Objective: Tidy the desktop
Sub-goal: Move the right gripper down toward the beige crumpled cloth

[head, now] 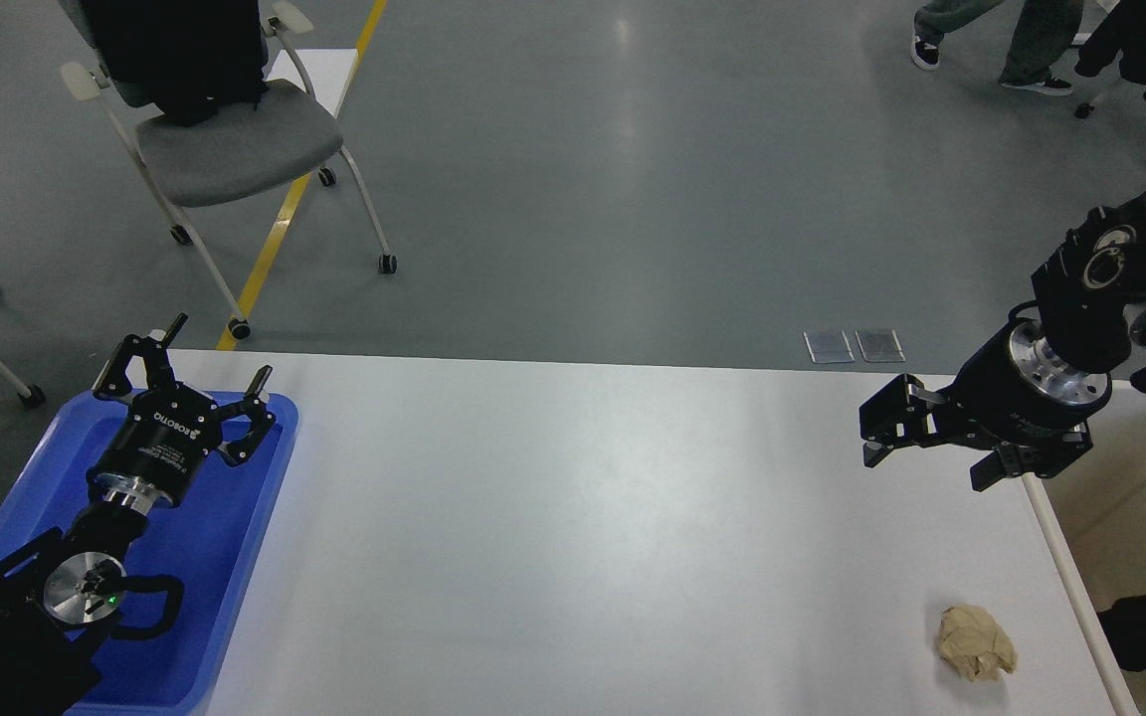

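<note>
The desktop [573,517] fills the lower middle of the head view, a plain white top, its far edge meeting the grey floor [633,179]. Near the desktop's near right corner lies a crumpled ball of tan paper [976,643], alone on the white surface. At the desktop's left end sits a blue tray [235,517], and above that tray hangs the left gripper [197,373], its two fingers spread wide apart with nothing between them. Over the desktop's far right part, well apart from the paper ball, hangs the right gripper [916,438], pointing down; its fingers stand apart and hold nothing. Just past the desktop's right edge is a beige bin [1140,497], open at the top. Beyond the desktop's far left corner stands a grey-seated chair [235,139] on castors, beside a yellow line [285,219] on the floor. Far beyond the desktop's right end, a person's legs [991,45] show at the top edge.
</note>
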